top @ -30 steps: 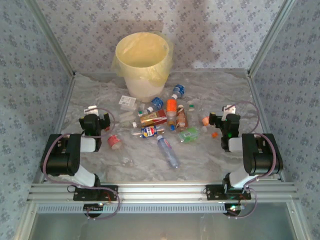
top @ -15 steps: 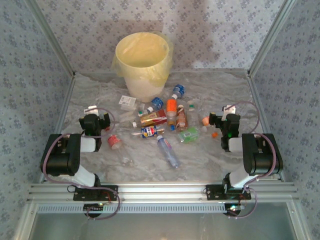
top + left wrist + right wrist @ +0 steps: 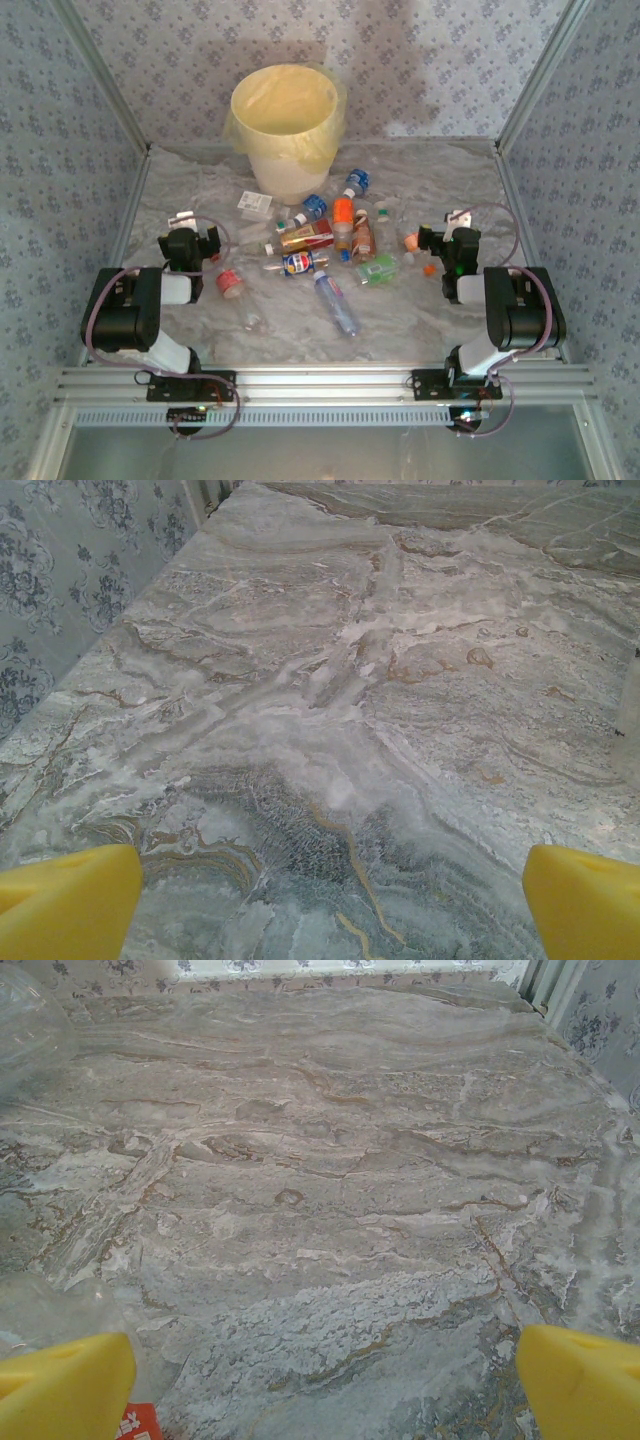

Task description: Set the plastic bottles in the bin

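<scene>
We see the plastic bottles (image 3: 322,245) scattered across the middle of the marbled counter (image 3: 420,310), all lying loose between the two arms. The bin (image 3: 290,165) stands upright at the far edge of the counter, just behind the heap, its yellowish liner folded over the rim. The left hand (image 3: 188,238) is released, its yellow fingertips (image 3: 70,905) spread wide over bare counter and holding nothing. A bottle with a red label (image 3: 229,283) lies just to its right. The right hand (image 3: 452,240) is likewise released and holds nothing. Its wrist view has part of a clear bottle (image 3: 28,1020) at the upper left. In the heap we pick out an orange bottle (image 3: 343,212) near the middle, a long clear bottle (image 3: 336,302) lying nearest the arms, and a blue-labelled bottle (image 3: 356,182) just beside the foot of the bin. A small white packet (image 3: 255,202) lies left of the heap, close to the bin.
</scene>
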### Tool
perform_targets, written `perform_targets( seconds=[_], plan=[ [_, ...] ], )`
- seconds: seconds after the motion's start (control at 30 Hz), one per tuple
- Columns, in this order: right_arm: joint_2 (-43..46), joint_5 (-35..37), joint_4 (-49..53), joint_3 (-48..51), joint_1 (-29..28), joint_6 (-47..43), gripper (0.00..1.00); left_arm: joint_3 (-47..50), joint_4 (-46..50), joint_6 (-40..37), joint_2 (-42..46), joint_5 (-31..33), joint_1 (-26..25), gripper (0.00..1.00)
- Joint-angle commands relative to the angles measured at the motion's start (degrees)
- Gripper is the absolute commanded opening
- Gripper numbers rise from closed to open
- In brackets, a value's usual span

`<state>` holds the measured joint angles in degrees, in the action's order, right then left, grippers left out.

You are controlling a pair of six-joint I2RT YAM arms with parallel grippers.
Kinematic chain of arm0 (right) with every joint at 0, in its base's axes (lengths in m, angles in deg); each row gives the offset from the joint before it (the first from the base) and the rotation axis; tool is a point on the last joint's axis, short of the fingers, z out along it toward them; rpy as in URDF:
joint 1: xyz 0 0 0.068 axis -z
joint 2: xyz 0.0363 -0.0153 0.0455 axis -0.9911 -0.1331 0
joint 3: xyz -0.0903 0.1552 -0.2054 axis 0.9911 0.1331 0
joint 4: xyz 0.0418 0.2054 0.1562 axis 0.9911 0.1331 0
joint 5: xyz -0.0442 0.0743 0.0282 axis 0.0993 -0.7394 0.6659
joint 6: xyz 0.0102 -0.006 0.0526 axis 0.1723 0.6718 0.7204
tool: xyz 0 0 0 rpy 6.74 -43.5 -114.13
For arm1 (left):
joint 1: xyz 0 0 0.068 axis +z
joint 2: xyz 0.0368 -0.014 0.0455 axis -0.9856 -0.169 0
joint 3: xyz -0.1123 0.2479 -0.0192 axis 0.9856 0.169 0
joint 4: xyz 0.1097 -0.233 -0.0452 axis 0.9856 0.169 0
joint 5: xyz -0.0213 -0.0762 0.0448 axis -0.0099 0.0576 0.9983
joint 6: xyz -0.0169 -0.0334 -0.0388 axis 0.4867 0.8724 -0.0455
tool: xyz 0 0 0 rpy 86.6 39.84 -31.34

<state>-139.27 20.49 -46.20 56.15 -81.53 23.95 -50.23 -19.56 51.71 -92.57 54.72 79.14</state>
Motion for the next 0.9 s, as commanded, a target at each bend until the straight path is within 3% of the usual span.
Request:
perform_targets(
  seconds=[0.0, 0.17, 0.43, 0.57, 0.7, 0.77, 0.87],
  plan=[
    [-0.2, 0.8, -1.2, 0.1, 0.0, 0.0, 1.00, -0.1, -2.4, 0.4, 0.9, 0.3, 0.1, 0.98],
    [1.7, -0.2, -0.5, 0.5, 0.7, 0.8, 1.00, -0.9, 0.6, 0.0, 3.0, -0.9, 0.1, 0.98],
    [14.0, 0.2, 15.1, -3.4, 0.4, 1.0, 1.00, -5.3, 16.5, 1.9, 13.4, 3.7, -0.3, 0.98],
    [18.7, -6.4, 32.8, -11.1, 1.2, 7.8, 1.00, -11.5, 32.0, 11.3, 17.5, 7.5, -0.4, 0.98],
    [17.4, -11.9, 48.0, -18.9, 0.2, 14.5, 1.00, -21.2, 53.6, 26.5, 18.9, 8.9, -0.7, 0.98],
    [15.6, -9.1, 56.2, -22.3, -1.0, 17.4, 1.00, -24.8, 62.3, 31.7, 18.8, 7.3, -0.8, 0.98],
    [13.4, -9.2, 65.9, -25.0, -1.6, 18.9, 1.00, -26.7, 67.9, 35.2, 19.3, -0.9, -0.9, 0.98]
  ],
)
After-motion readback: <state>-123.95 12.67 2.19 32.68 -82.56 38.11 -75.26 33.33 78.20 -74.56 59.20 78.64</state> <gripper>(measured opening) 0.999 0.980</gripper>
